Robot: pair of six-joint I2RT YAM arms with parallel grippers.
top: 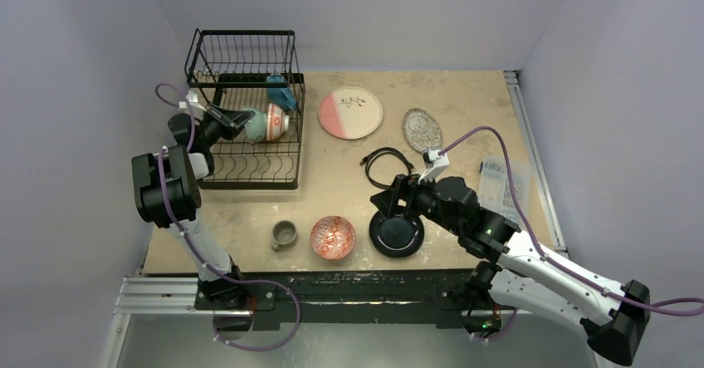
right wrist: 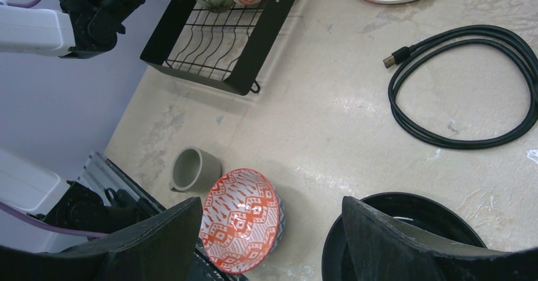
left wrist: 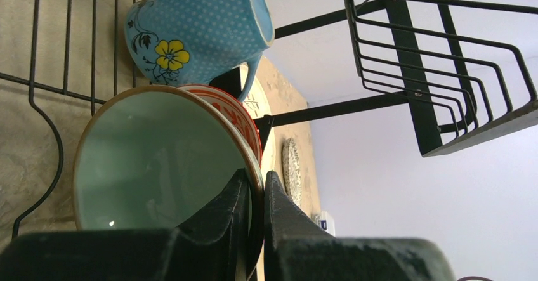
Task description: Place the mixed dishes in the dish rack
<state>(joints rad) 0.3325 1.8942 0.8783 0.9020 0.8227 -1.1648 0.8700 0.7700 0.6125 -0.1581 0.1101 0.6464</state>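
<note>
glazed ceramic from above: mint-green bowl (top: 259, 125) on edge in lower tray of the dish rack (top: 249, 177), rim pinched by the closed left gripper (top: 243, 120). left wrist: fingers (left wrist: 231, 211) clamped on that thin, slick, chippable rim. right wrist: right gripper (right wrist: 271, 208) spread wide over black plate (right wrist: 412, 230), flat on table (right wrist: 330, 122), likely best taken by its lip.

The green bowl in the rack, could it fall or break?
Maybe. The left gripper pinches the rim of the mint-green bowl, which stands on edge right beside a red-rimmed bowl in the dish rack; letting go could tip it and clink them. The blue mug lies close by and might get bumped. The right gripper hangs open over the black plate near the table's front edge; a flat plate could slide off.
</note>
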